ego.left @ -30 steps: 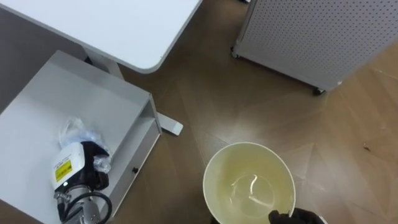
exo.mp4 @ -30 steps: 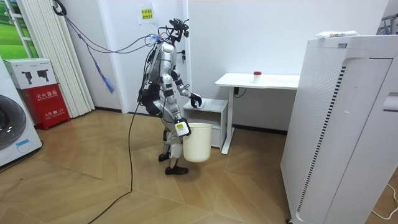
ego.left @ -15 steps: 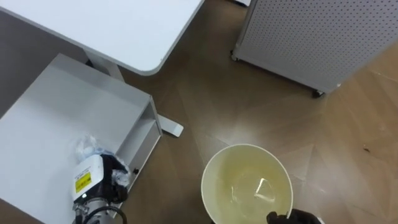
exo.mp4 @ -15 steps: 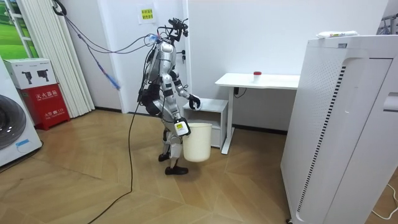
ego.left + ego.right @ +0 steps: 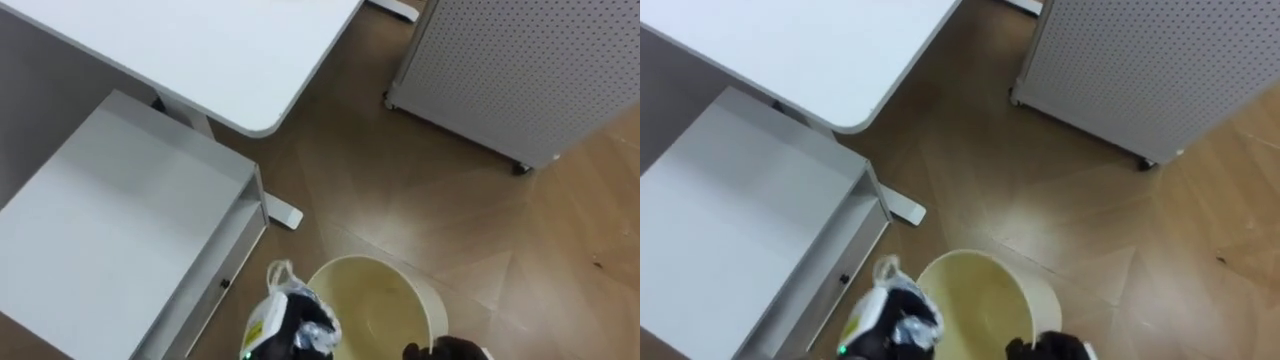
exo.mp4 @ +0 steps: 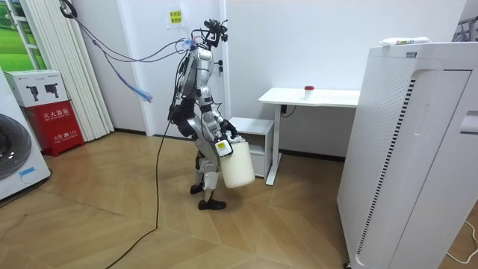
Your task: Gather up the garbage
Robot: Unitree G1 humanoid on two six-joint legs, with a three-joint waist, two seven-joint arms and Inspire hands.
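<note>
A cream round bin [image 5: 385, 300] hangs above the wooden floor, carried at the robot's front [image 6: 237, 163]. My right hand [image 5: 445, 350] is black and grips the bin's near rim at the bottom edge of the left eye view. My left hand [image 5: 290, 320] is curled round a crumpled clear plastic bag [image 5: 280, 282] and holds it over the bin's left rim. In the right eye view the same bag [image 5: 888, 274] sits above the left hand [image 5: 895, 322], beside the bin [image 5: 985, 295]. The bin's inside looks bare where it shows.
A low white cabinet [image 5: 110, 230] stands at my left beside a white desk [image 5: 200, 50], whose foot [image 5: 285, 213] reaches out onto the floor. A white perforated panel on castors [image 5: 520, 60] stands ahead on the right. A tall white appliance [image 6: 418, 149] fills the room view's right.
My left hand has lifted the plastic bag off the cabinet top and carried it right, to the bin's rim. The bin has come up and tilted. The view has shifted slightly.
</note>
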